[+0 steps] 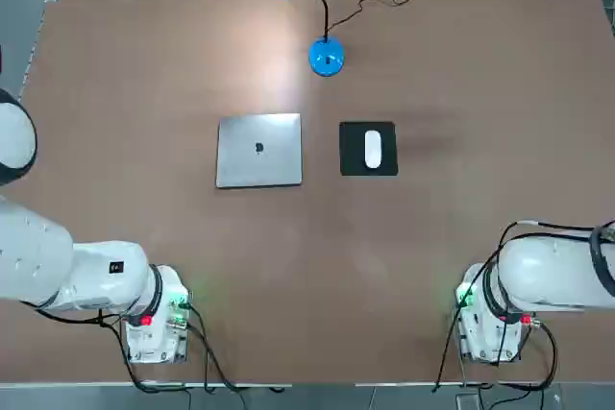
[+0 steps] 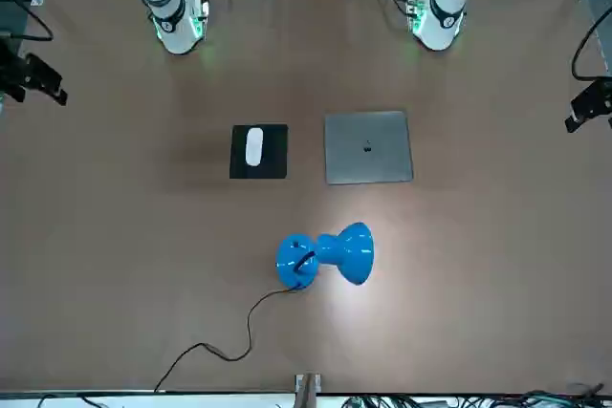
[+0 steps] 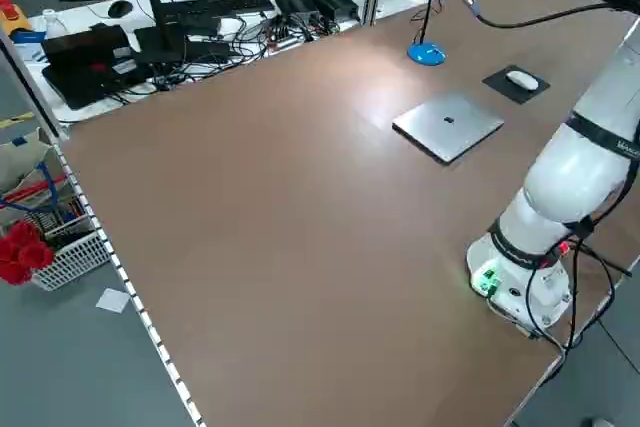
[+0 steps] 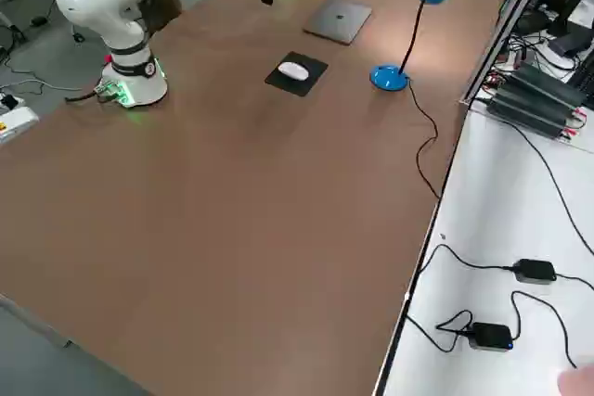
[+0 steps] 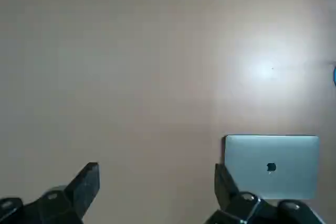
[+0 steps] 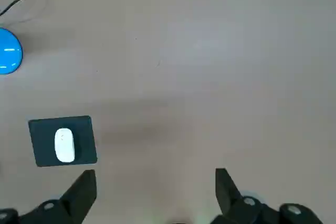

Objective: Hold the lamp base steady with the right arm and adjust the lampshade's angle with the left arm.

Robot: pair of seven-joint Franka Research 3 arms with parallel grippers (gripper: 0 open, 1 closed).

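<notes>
Right gripper [image 6: 156, 173]: spread wide, gripping nothing, raised off the table's right side.
Lamp base [image 1: 327, 58]: upright near the far edge, ahead and leftward of that gripper.
Neck [image 4: 413, 34]: rising from the base, shade end towards the robot's left.
Lampshade [image 2: 356, 253]: ahead and rightward of the left gripper [image 5: 157, 167], likely nearer that arm.
Left gripper: parted, empty.

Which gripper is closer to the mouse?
Right. The right gripper hangs off to the mouse's right; the left gripper is farther off to its left, beyond the laptop.
</notes>
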